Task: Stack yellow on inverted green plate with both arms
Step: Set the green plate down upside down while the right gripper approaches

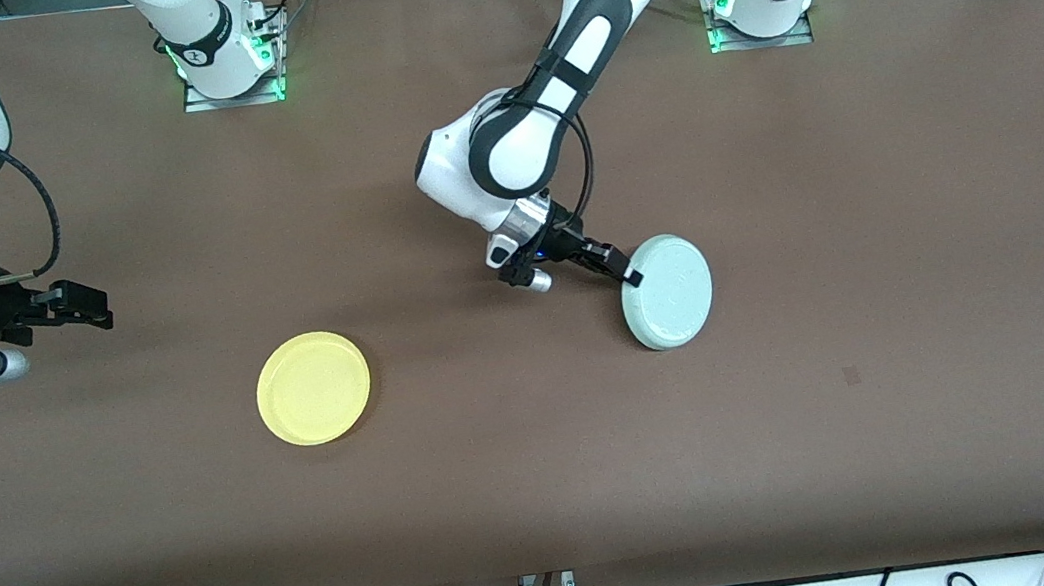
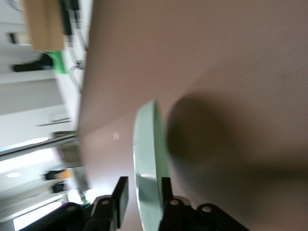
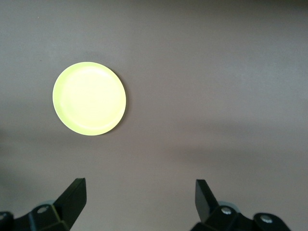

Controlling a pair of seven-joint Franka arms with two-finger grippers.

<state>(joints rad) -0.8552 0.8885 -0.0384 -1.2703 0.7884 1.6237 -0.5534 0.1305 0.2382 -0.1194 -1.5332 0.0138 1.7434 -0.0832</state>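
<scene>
**Q:** Front view first: where is the green plate (image 1: pixel 668 292)?

**A:** Tipped up on its edge on the brown table (image 1: pixel 871 186), toward the left arm's end, its rim pinched by the left gripper (image 1: pixel 629 276). From the yellow plate (image 1: pixel 314 388) it sits at about three o'clock, well apart.

**Q:** And close up?

**A:** In the left wrist view, one finger (image 2: pixel 121 195) stands on each face of the green plate (image 2: pixel 149 163), which throws a dark shadow on the table.

**Q:** The right arm?

**A:** It waits. The right gripper (image 1: pixel 80 306) hangs over the table at about ten o'clock from the yellow plate, which lies flat, rim up. The right wrist view shows the fingers (image 3: pixel 72 199) spread wide, holding nothing, with the yellow plate (image 3: pixel 89 98) below.
</scene>
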